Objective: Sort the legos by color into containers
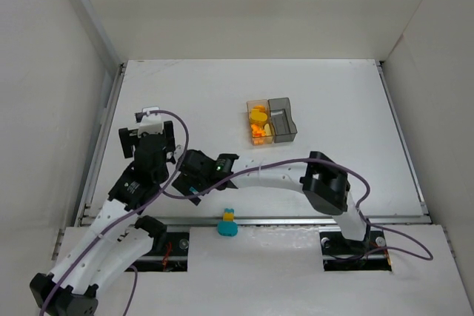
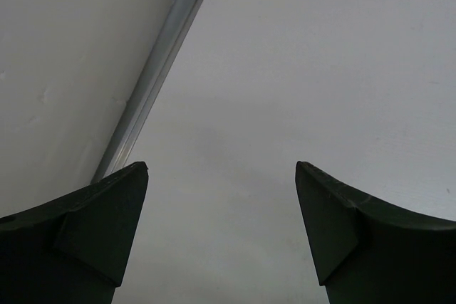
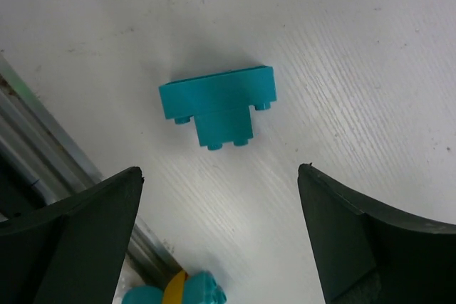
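**Step in hand.** The right gripper (image 3: pixel 219 170) hangs over the teal brick (image 3: pixel 217 108) with its fingers wide apart and nothing between them. The brick lies on its side on the table (image 1: pixel 333 94), close to the near edge and left of the middle. Its studs point toward the metal rail (image 3: pixel 28 140). I judge the step to be picking up this brick.

**Recommended handling.**
- The brick sits ahead of the fingertips, not between them, so the gripper should move forward before it descends.
- The brick's long side runs slightly askew to the line between the fingers, so a small wrist turn should square the grip.
- Closing on the two flat ends looks safer than closing on the studded step, where the pads could slip.

**Destination.** The containers stand joined near the middle of the table. The orange bin (image 1: pixel 257 103) holds yellow and orange pieces. I can make out no piece in the grey bin (image 1: pixel 292 127), which seems the place for teal.

**Surroundings and obstructions.**
- A teal-and-yellow piece (image 1: pixel 227 225) rests at the near edge beside the rail, just near of the brick. A low sweep could knock it off.
- The left gripper (image 2: pixel 221 165) is also spread, holds nothing, and faces bare table near the left edge.
- The left arm sits just beside the right wrist, and its purple cable (image 1: pixel 178 131) loops nearby, so the lift should swing right, away from both.
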Tool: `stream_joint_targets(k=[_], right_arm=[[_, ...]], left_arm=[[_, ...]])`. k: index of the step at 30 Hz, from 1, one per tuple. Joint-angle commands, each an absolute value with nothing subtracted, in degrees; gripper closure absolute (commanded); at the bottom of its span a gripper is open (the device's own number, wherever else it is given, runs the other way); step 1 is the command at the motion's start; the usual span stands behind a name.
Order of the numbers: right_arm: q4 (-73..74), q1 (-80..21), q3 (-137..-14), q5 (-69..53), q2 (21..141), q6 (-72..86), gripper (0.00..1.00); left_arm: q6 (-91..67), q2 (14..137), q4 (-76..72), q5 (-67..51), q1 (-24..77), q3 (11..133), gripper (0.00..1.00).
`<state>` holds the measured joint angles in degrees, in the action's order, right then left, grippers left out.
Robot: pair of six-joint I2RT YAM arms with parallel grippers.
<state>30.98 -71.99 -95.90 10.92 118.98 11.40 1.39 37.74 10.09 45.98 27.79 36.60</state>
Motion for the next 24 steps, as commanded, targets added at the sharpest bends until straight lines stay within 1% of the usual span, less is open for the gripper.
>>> stream_joint_targets(k=[1, 4, 8, 11, 12, 15, 18, 21, 24], right_arm=[[28.05, -71.1, -98.17, 11.25, 121.29, 9.23, 0.06], [25.5, -71.1, -97.04, 10.37, 122.52, 6.6, 0.13], [22.6, -69.97, -97.03, 9.67, 123.05, 6.59, 0.16], [21.88, -69.35, -97.73, 9.15, 124.18, 5.11, 0.22], [21.88, -69.35, -98.52, 8.53, 124.97, 4.58, 0.26], [21.88, -69.35, -98.53, 5.29, 124.98, 2.73, 0.31], [19.44, -69.35, -94.84, 2.91, 124.28, 2.11, 0.34], [19.42, -69.35, -94.13, 2.9, 123.75, 2.11, 0.34], [19.42, -69.35, -96.59, 1.85, 125.42, 1.59, 0.4]], left_arm=[[0.18, 36.3, 8.17, 43.41, 28.22, 39.73, 0.18], [2.79, 36.3, 7.65, 43.42, 28.21, 39.73, 0.18], [5.19, 36.3, 6.15, 44.56, 28.21, 39.73, 0.16], [4.58, 36.83, 6.76, 43.95, 28.21, 39.73, 0.15], [4.57, 36.83, 6.77, 43.95, 28.21, 39.73, 0.15], [3.96, 36.83, 7.29, 43.24, 28.21, 39.73, 0.15], [3.96, 36.83, 7.29, 43.24, 28.21, 39.73, 0.15], [3.96, 37.35, 7.29, 43.24, 28.21, 39.73, 0.15], [3.96, 37.35, 7.29, 42.71, 27.69, 39.73, 0.15]])
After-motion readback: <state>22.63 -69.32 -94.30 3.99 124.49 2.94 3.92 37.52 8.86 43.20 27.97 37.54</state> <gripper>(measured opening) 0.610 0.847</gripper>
